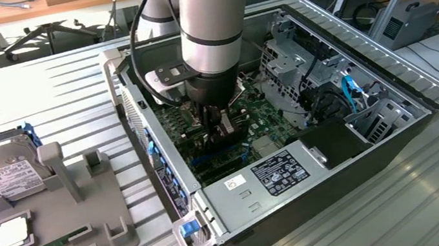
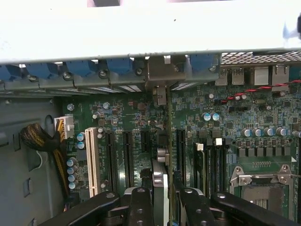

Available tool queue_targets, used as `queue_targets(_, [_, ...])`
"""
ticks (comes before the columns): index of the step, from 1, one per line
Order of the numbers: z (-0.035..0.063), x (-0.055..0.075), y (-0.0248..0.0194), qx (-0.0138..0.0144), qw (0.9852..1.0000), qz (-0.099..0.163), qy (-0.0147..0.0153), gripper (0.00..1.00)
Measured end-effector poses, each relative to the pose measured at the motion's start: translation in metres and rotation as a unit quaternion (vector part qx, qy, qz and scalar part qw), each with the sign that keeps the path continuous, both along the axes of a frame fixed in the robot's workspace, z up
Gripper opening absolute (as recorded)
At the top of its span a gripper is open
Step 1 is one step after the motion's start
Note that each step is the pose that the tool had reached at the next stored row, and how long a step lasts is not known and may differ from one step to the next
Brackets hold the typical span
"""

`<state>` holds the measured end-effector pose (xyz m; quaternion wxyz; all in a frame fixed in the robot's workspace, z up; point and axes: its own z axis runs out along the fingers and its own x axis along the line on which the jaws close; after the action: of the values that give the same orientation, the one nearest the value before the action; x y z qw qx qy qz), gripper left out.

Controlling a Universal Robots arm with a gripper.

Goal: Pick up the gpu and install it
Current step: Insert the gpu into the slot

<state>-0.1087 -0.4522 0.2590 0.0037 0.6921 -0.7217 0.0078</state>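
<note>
Our claw (image 2: 162, 200) is closed on the gpu (image 2: 160, 176), held edge-on and upright over the motherboard (image 1: 250, 125) inside the open computer case (image 1: 389, 91). The arm hides most of the card; we cannot tell whether it is seated.

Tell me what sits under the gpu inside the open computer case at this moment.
Under the gpu, held edge-on by the gripper, lies the green motherboard with its black expansion slots. The card's lower edge and the slot directly beneath are covered by the card itself.
</note>
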Motion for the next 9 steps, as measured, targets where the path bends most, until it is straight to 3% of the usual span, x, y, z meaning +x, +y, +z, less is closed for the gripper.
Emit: queue_targets(9, [0.0002,0.0000,0.0000,-0.0001,1.0000,0.000,0.0001,0.27])
